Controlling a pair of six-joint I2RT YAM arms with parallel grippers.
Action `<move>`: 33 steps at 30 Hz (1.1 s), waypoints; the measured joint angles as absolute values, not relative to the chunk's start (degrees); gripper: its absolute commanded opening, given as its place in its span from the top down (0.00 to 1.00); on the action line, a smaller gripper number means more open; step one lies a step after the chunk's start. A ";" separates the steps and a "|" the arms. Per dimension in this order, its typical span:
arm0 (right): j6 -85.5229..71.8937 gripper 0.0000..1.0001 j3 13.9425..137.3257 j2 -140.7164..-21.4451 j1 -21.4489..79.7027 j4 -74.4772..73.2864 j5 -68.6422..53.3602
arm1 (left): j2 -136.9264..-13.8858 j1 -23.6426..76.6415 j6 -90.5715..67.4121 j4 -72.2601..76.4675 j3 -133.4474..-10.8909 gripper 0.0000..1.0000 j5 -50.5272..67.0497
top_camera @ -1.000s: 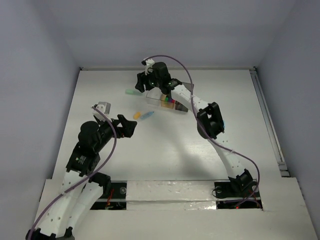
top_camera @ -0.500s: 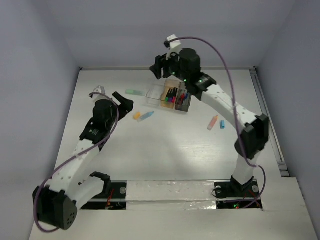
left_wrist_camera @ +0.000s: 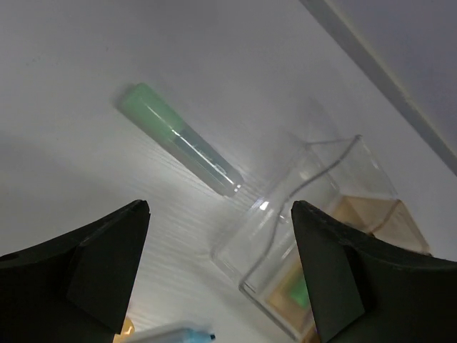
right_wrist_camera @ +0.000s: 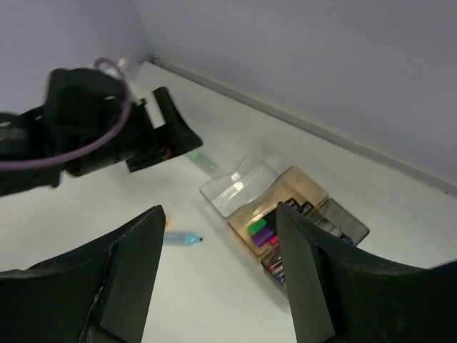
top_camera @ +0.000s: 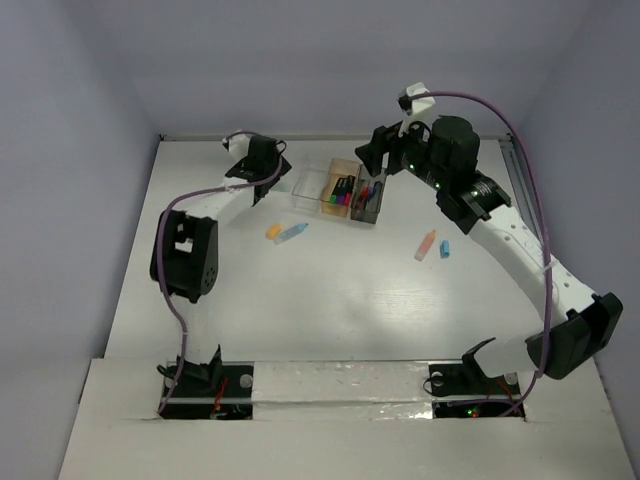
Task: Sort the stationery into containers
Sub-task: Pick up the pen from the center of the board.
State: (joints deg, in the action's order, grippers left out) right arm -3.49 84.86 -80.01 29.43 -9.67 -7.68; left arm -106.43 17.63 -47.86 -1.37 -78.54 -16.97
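Three boxes stand in a row: clear (top_camera: 312,184), tan-orange (top_camera: 337,191) with green and purple markers, dark grey (top_camera: 368,199) with pens. My left gripper (top_camera: 266,162) is open and empty, low over the far table. In the left wrist view (left_wrist_camera: 220,211) a green marker (left_wrist_camera: 175,137) lies ahead of the jaws, beside the clear box (left_wrist_camera: 307,207). My right gripper (top_camera: 377,150) is open and empty, raised at the right end of the boxes (right_wrist_camera: 218,214). An orange piece (top_camera: 273,231) and a light-blue piece (top_camera: 292,232) lie left of the boxes.
Another orange piece (top_camera: 426,243) and a small blue piece (top_camera: 445,248) lie right of the boxes. The left arm (right_wrist_camera: 93,136) reaches across the far left in the right wrist view. The back wall stands close behind the boxes.
My left arm has stretched out toward the far side, its gripper now over the green marker. My right arm has swung right and back, away from above the boxes.
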 measured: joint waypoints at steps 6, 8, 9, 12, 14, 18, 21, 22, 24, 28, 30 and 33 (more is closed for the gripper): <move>-2.79 0.31 82.32 -77.91 28.93 -10.92 -9.72 | -116.84 17.67 -47.40 -7.35 -84.86 0.28 -20.88; -2.61 0.31 81.82 -77.91 28.88 -10.96 -10.61 | -118.15 17.67 -47.48 -8.99 -84.99 0.28 -21.69; -2.55 0.31 81.58 -77.91 28.84 -11.05 -11.03 | -118.67 17.67 -47.53 -9.78 -85.25 0.28 -21.98; -2.50 0.31 81.08 -78.02 28.84 -11.18 -12.47 | -120.68 17.67 -47.72 -11.68 -88.14 0.29 -22.74; -2.55 0.31 80.75 -78.02 28.84 -11.16 -13.56 | -122.39 17.67 -47.88 -12.36 -91.26 0.30 -23.09; -2.79 0.32 80.38 -78.04 28.84 -11.00 -16.36 | -125.47 17.61 -48.10 -12.95 -96.42 0.32 -23.44; -2.85 0.32 80.01 -78.06 28.84 -11.00 -17.56 | -127.94 17.56 -48.47 -14.02 -99.79 0.42 -23.49; -2.85 0.32 79.96 -78.15 28.84 -11.03 -17.78 | -128.92 17.50 -48.56 -14.50 -101.01 0.45 -23.68; -2.85 0.32 79.96 -78.35 28.84 -10.98 -17.89 | -131.11 17.43 -48.53 -15.66 -103.50 0.49 -24.08; -2.85 0.32 79.40 -78.41 28.84 -10.61 -17.85 | -133.25 17.28 -48.23 -17.47 -105.78 0.53 -25.19; -2.85 0.32 79.22 -78.41 28.84 -10.57 -17.85 | -133.25 17.21 -48.03 -17.93 -105.80 0.57 -25.71; -2.87 0.32 79.09 -78.48 28.84 -10.50 -17.85 | -133.71 16.88 -47.37 -19.11 -106.43 0.62 -26.39</move>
